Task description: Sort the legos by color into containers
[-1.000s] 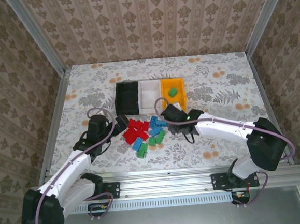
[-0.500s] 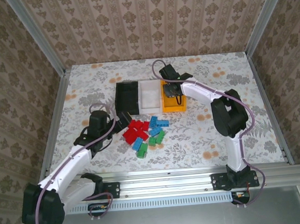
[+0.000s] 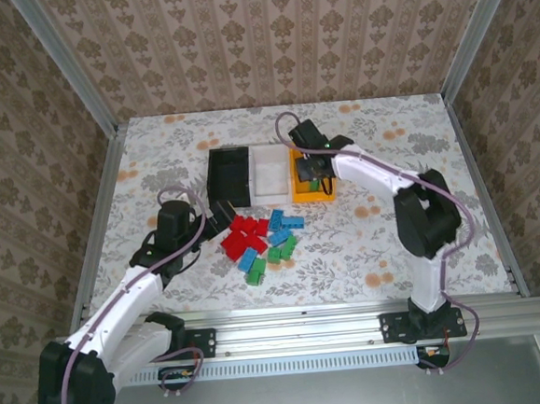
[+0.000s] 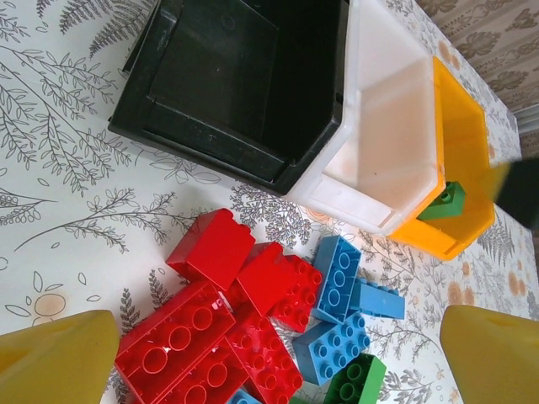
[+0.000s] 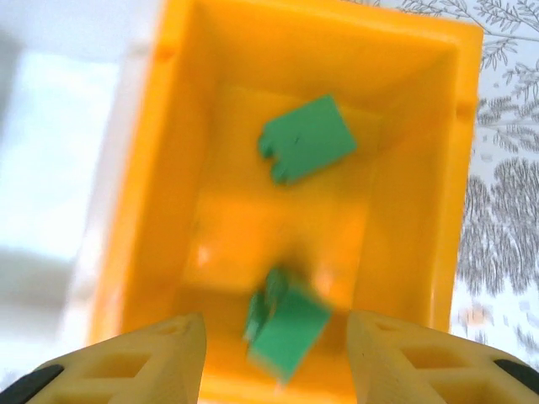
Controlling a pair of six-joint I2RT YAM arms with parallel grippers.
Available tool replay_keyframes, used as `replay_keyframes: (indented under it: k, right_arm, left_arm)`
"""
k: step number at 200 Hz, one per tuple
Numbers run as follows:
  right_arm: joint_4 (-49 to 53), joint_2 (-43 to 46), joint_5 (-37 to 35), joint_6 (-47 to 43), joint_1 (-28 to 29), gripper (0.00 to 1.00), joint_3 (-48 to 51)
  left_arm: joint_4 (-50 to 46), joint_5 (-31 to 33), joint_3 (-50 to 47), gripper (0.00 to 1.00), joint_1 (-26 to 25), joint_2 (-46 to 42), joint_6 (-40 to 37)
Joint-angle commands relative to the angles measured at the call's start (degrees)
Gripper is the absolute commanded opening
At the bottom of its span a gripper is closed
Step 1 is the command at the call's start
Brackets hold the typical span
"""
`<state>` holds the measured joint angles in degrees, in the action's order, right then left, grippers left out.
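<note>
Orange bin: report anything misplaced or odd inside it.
Nothing stands out. The orange bin holds only two green bricks, one lying flat, the other blurred between the open right gripper fingers; no other color mixed in.

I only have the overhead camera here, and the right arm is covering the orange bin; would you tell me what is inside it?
Observer: The right wrist camera shows two green bricks inside the orange bin.
Operator: Thank you. Is the right gripper gripping either one?
Observer: No. The right gripper has its jaws open; the nearer brick looks blurred and touches neither finger.
Operator: And the left gripper?
Observer: The left gripper is open too, its jaws wide apart with the red bricks in front of them.
</note>
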<state>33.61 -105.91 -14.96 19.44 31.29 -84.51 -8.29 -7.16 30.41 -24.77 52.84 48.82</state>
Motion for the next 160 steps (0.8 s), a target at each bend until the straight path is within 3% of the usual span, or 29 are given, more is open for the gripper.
replay_keyframes:
  k: [1,39,69,122,160]
  right_arm:
    - [0.2,9.3,-3.9,5.6,7.8,0.48,8.2]
    - [-2.6,15.1,-1.8,21.1,17.0,0.51,19.7]
    - [-11.0,13.4,-0.5,32.4,18.5,0.54,25.9]
    - [-16.2,6.4,5.8,31.9,19.0,0.56,24.7]
    - [-12.5,4.6,3.0,32.7,19.1,0.52,25.0]
  left_arm:
    - [-2.2,2.4,0.0,1.0,-0.3,-1.6,-1.6]
    - [-1.2,4.1,-2.1,1.0,0.4,-2.3,-1.1]
    - [-0.1,3.1,-2.6,1.0,0.6,-1.8,0.6]
    - [-0.1,3.2,-3.2,1.0,0.7,-3.1,0.8]
    - [-0.9,3.5,-3.2,1.0,0.7,-3.2,0.5]
